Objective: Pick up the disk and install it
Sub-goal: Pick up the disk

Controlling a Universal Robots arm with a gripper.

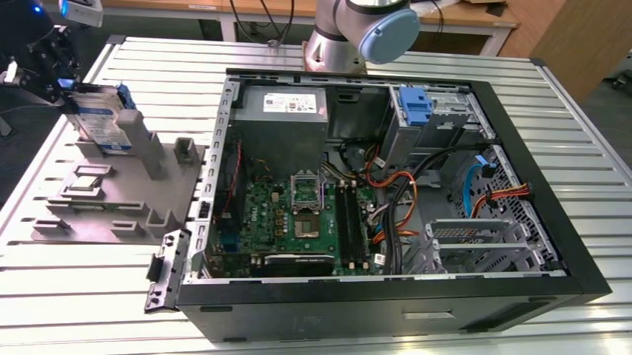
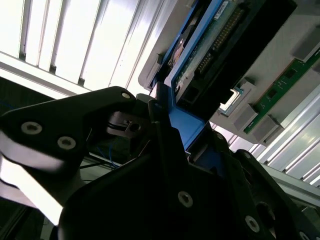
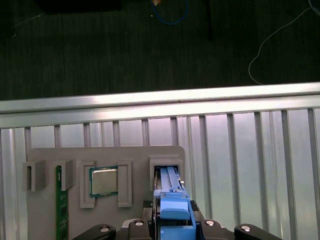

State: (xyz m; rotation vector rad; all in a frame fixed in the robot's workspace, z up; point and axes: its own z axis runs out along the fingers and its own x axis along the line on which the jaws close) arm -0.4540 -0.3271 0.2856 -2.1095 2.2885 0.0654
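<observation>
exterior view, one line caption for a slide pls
End effector gripping the disk, which stands upright in the grey fixture beside the open computer case.

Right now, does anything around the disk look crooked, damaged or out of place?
Nothing stands out. The disk stands on edge in its slot of the grey holder, with the gripper at its top; the computer case lies open beside it.

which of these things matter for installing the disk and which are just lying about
Job: grey metal hard drive in blue plastic carrier, gripper clamped on it, open black computer case.
Lying about: square silver processor chip, green memory stick.
</observation>
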